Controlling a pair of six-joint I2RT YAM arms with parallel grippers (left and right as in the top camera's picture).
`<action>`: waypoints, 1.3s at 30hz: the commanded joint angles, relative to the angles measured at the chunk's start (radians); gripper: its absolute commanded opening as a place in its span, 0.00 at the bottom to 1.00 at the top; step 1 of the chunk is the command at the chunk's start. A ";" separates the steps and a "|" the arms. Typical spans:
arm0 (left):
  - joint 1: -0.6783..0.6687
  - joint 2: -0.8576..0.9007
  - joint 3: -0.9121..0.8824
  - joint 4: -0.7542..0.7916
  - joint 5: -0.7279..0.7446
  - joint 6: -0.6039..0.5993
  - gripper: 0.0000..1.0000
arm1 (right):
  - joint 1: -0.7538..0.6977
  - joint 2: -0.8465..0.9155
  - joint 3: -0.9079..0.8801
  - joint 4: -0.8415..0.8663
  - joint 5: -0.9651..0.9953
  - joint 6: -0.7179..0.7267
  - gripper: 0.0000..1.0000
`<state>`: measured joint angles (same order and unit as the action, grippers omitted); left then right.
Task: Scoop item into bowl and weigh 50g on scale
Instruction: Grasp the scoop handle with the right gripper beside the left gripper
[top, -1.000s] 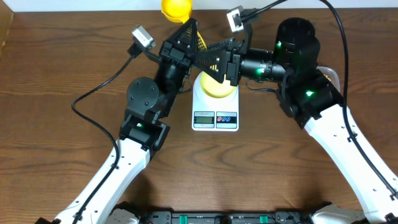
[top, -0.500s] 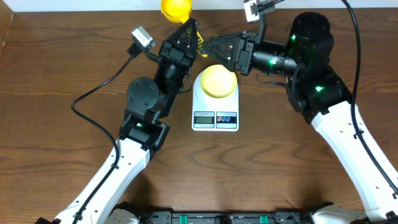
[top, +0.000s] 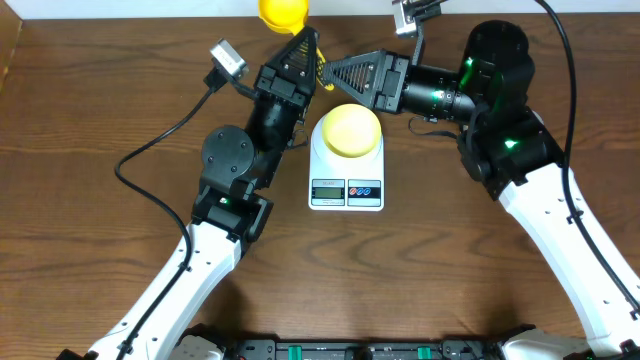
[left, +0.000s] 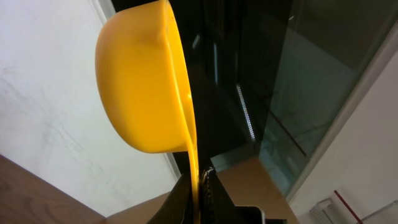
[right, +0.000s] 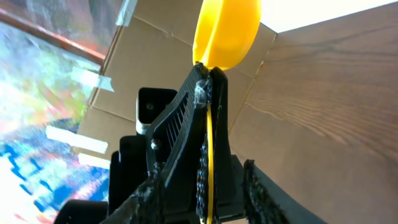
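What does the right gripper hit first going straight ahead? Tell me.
Probably the left gripper, shut on the handle of the yellow measuring scoop: the right gripper points straight at it, and its wrist view shows it dead ahead. Depth is unclear.

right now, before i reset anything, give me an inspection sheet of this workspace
surface: brown wooden table.
job's things: pale yellow bowl sits on the white scale; beans nothing seen.
clutter: nothing seen.
grippers: left gripper shut on the handle of the yellow scoop, held up at the far edge; right gripper tips beside that handle, open or shut unclear.
cables: black cable loops by the left arm; another runs over the right arm.
surroundings: cardboard beyond the table.
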<state>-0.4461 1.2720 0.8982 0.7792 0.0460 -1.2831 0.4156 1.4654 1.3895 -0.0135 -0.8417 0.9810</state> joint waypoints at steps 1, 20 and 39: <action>0.002 0.002 0.018 0.016 0.019 0.005 0.07 | 0.016 -0.005 0.016 0.003 -0.006 0.029 0.38; 0.002 0.002 0.018 0.016 0.051 0.005 0.07 | 0.027 -0.005 0.016 0.026 -0.002 0.006 0.05; 0.034 0.002 0.018 -0.068 0.050 0.006 0.96 | -0.041 -0.006 0.016 -0.047 0.088 -0.273 0.01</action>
<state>-0.4423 1.2720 0.8982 0.7502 0.0834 -1.2831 0.4088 1.4654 1.3899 -0.0132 -0.8146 0.8452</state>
